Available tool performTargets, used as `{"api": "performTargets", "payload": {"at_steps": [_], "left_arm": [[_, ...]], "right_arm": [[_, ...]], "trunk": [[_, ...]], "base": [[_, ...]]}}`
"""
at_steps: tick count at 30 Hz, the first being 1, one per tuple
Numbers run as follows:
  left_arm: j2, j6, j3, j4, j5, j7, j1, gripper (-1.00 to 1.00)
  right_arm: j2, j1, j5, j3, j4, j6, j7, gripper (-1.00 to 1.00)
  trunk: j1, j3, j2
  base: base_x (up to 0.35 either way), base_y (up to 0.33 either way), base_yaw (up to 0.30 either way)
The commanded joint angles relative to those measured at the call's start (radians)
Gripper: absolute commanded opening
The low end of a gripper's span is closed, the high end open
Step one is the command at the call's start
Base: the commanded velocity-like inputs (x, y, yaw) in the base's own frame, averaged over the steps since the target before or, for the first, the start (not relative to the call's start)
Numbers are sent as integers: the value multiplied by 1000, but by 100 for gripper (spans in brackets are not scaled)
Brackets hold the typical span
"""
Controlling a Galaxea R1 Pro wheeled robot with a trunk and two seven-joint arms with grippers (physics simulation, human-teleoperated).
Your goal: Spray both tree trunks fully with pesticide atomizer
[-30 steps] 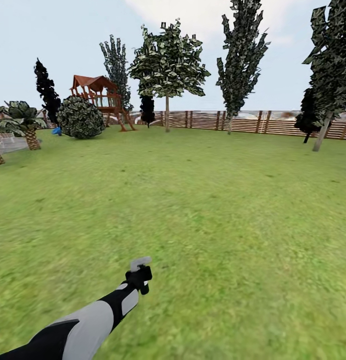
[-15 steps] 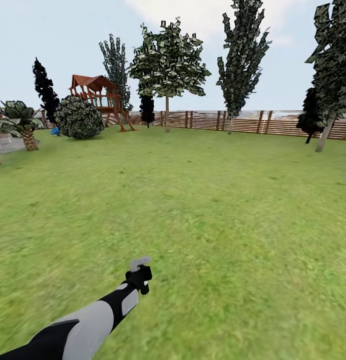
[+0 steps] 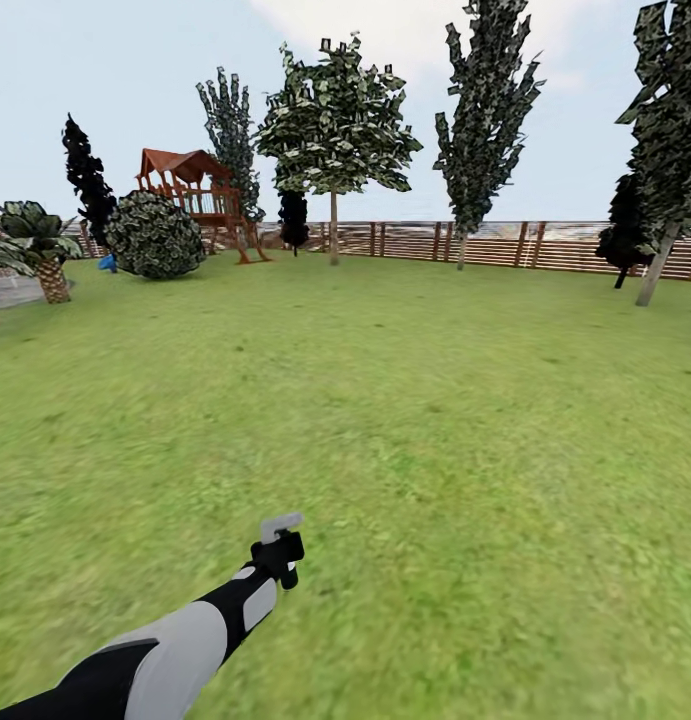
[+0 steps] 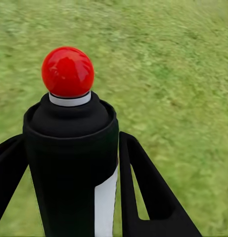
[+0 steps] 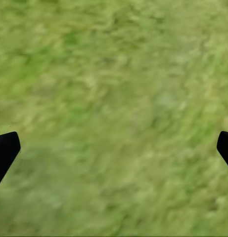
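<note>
Left arm (image 3: 175, 645): smooth rounded casing, black at upper segment, pale grey-white shell along forearm, black again toward wrist, narrow white panel on wrist side. Left gripper (image 3: 281, 548): small black blocky body. Left fingers (image 4: 148, 192): matte black, flat, tapering, angular; one has slot cut-out showing through near base. Right gripper (image 5: 114, 148): two black fingertips (image 5: 5, 150), matte, wedge-shaped with rounded corners, at opposite frame edges. No cables, screws or markings discernible.
</note>
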Motion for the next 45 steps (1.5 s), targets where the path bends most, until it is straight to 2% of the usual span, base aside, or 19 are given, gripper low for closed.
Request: {"api": "performTargets", "payload": {"at_steps": [1, 45], "left_arm": [[0, -3, 1, 1, 4, 0, -1, -100], [1, -6, 1, 1, 3, 0, -1, -100]], "right_arm": [[0, -1, 4, -8, 1, -4, 0, 100], [0, -1, 4, -8, 1, -4, 0, 100]], "trunk": [[1, -1, 0], [1, -1, 0]], "base": [[350, 0, 0], [350, 0, 0]]}}
